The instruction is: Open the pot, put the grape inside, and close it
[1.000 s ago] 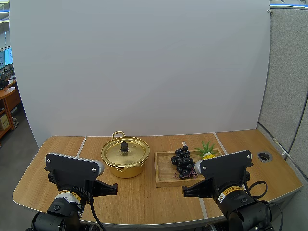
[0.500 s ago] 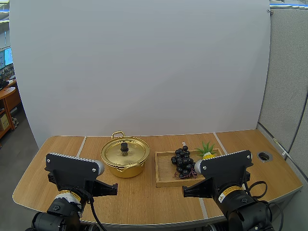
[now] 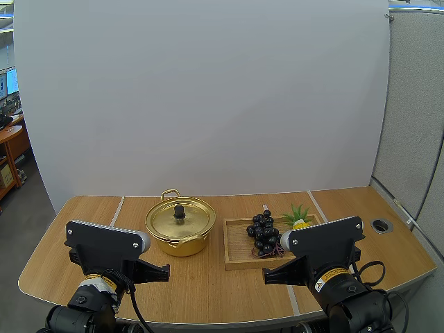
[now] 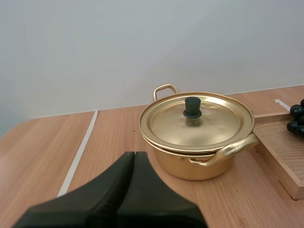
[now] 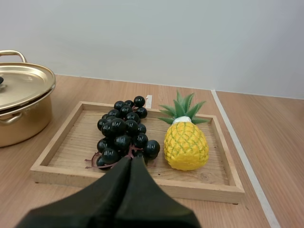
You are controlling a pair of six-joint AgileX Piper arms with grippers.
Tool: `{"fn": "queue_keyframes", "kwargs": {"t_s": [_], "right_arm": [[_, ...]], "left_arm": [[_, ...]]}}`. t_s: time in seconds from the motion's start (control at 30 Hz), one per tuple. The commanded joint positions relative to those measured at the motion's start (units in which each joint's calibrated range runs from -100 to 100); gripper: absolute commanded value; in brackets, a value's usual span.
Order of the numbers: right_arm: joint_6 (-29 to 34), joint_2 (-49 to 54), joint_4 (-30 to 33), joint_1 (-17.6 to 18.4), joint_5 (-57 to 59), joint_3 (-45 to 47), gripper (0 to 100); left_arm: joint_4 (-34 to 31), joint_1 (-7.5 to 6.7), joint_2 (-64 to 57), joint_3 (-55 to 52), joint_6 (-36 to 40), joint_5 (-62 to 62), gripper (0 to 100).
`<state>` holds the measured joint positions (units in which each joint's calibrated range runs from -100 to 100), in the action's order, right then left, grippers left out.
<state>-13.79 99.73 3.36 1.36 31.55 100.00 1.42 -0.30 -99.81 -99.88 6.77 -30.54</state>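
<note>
Directly ahead of left gripper (image 4: 134,154) (pressed together, empty) stood pot (image 4: 190,161), lid (image 4: 204,128) on, left of tray (image 5: 137,183). Grapes (image 5: 124,133) lay in tray, ahead of right gripper (image 5: 131,159), likewise pressed together. Lid nearer left gripper.

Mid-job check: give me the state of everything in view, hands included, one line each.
pot: upright on the table, closed.
lid: seated on the pot, nothing gripping it.
grapes: lying in the tray, not gripped.
pineapple: in the tray beside the grapes.
tray: flat on the table, next to the pot.
left hand: shut on nothing, short of the pot.
right hand: shut on nothing, just short of the grapes.
</note>
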Motion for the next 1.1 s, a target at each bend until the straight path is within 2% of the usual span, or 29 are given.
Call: {"fn": "queue_keyframes", "kwargs": {"t_s": [0.0,0.43,0.7,0.9,1.07], "right_arm": [[0.75,0.27,-1.86,-0.21,-0.45,0.0,0],[0.75,0.27,-4.62,-0.21,-1.79,-0.06,0],[0.75,0.27,-4.62,-0.21,7.46,-11.87,0],[0.75,0.27,-5.13,-0.21,8.34,-22.65,0],[0.75,0.27,-5.13,-0.21,11.86,-30.9,0]], "left_arm": [[-0.51,0.03,-0.19,-0.12,0.19,1.88,0],[-0.4,0.03,-0.19,0.46,0.29,4.73,0],[0.01,0.03,-0.19,13.58,2.01,5.33,0],[0.01,0.03,-0.19,23.38,2.01,9.44,0],[-0.34,0.03,-0.19,32.0,2.01,7.52,0]]}}
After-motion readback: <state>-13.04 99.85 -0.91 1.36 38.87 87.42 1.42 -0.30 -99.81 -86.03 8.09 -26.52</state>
